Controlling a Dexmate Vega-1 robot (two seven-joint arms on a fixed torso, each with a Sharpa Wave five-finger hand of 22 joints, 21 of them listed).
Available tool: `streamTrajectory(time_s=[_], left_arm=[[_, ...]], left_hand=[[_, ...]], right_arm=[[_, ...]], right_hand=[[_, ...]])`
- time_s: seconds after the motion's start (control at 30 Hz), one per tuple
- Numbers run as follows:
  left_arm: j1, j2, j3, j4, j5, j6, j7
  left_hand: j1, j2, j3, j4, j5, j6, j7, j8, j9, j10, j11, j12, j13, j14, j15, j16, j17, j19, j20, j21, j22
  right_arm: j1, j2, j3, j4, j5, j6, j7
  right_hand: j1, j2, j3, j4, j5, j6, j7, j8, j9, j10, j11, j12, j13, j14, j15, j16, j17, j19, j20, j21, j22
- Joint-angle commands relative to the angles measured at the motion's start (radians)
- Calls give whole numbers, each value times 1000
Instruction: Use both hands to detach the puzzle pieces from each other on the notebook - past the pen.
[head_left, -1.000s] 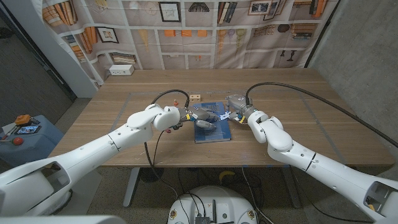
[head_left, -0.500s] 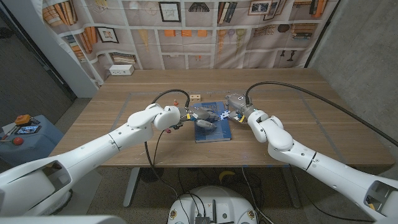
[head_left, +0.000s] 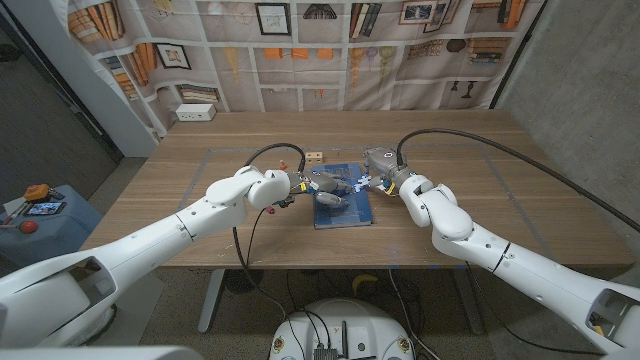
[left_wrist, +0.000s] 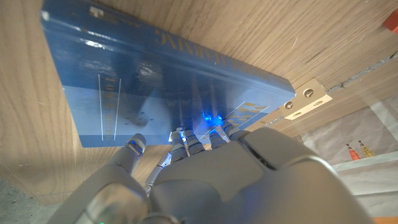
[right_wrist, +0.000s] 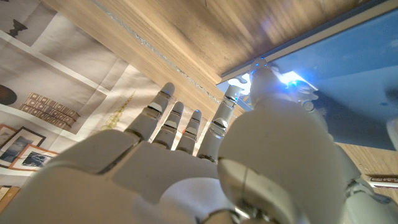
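We see a blue notebook (head_left: 342, 205) lying flat in the middle of the wooden desk (head_left: 180, 200), with both hands meeting over its right edge. In the left wrist view its cover (left_wrist: 155, 81) carries pale lettering along the spine side, too blurred and turned for us to read, and a small white mark at one corner that we cannot make out either.

The puzzle pieces (head_left: 343, 184) show in the head view as a small blue and white cluster between the two hands, above the notebook's far part; their shapes and whether they are joined are too small to tell. The left hand (head_left: 318, 185) reaches in with fingers stretched out toward that cluster, and the right hand (head_left: 378, 168) closes in from the other side. We cannot tell from any view how firmly the right one grips; the left one is open, and each wrist camera shows the fingertips.

A small wooden block (head_left: 314, 156) with dark dots sits just beyond the notebook.
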Motion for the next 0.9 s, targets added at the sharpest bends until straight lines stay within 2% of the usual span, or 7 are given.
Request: streamTrajectory(time_s=[0.03, 0.47, 0.63, 0.9], left_arm=[[-10, 1, 1, 4, 8, -7, -10], [-7, 10, -8, 0, 4, -18, 2], [-28, 14, -4, 15, 16, -48, -2], [-25, 17, -13, 10, 22, -41, 0]], left_hand=[[9, 72, 2, -7, -2, 63, 47, 12, 5, 87, 12, 12, 6, 4, -93, 0, 0, -115, -72, -2, 2], [9, 73, 4, -8, -2, 63, 47, 12, 6, 86, 11, 10, 6, 6, -93, 0, 1, -114, -72, -2, 2], [9, 74, 4, -8, -2, 64, 43, 11, 6, 83, 10, 9, 6, 7, -93, 0, 1, -113, -71, -2, 2], [8, 75, 5, -7, -2, 65, 42, 11, 6, 83, 12, 9, 6, 8, -94, 1, 1, -113, -71, -1, 2]], right_arm=[[3, -8, 20, -21, 7, -9, -1], [8, -30, 63, -44, 73, -5, 20], [14, -46, 81, -48, 104, 5, 22], [21, -62, 84, -44, 104, -9, 31]], right_hand=[[11, 6, -3, -1, -1, 34, -25, 7, 13, 7, 1, 4, 3, 6, -26, 8, 4, 8, 5, 4, 6], [8, 6, -8, 2, -2, 22, -24, 2, 14, 3, 1, 0, 3, 1, -20, 6, 6, 4, 11, 2, 6], [7, 5, -9, 3, -2, 17, -23, 1, 14, 3, 4, -1, 3, 1, -19, 6, 6, 4, 12, 1, 6], [3, 6, -11, 5, -2, 9, -23, -3, 13, 1, 6, -3, 3, 0, -19, 6, 7, 4, 13, 1, 6]])
